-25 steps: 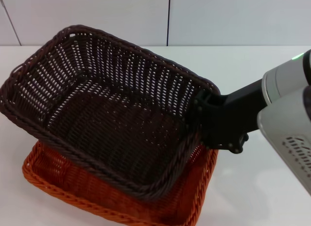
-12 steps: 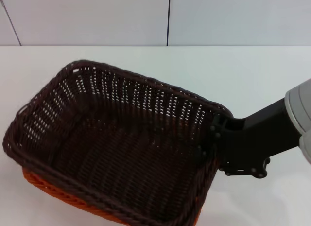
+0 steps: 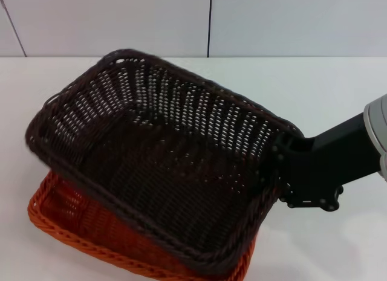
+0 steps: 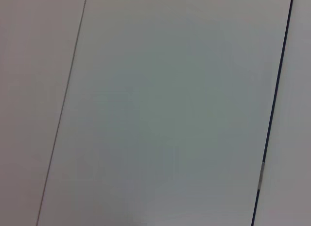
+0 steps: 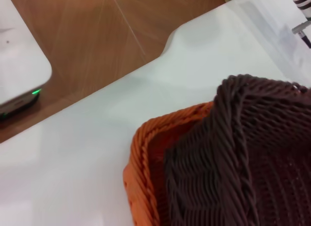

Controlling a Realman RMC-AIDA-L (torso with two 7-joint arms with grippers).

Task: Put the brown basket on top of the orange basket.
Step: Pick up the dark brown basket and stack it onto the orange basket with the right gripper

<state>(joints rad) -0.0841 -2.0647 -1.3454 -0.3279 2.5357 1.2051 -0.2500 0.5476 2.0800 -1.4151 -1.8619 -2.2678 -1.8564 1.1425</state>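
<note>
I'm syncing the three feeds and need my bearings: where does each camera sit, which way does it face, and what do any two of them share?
Head view: from the robot's head, forward and down at the white table; the right gripper meets the brown basket at its rim, over the orange basket.
Left wrist view: on the left arm, facing only a pale panelled surface; no robot parts visible.
Right wrist view: on the right arm, close on both baskets' corners; no fingers visible.
Shared: head and right wrist views both show the two baskets.

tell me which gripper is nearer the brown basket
Right. The right gripper is at the brown basket's right-hand rim, holding it tilted over the orange basket. The left gripper is out of the head view, its wrist camera facing only blank panels.
</note>
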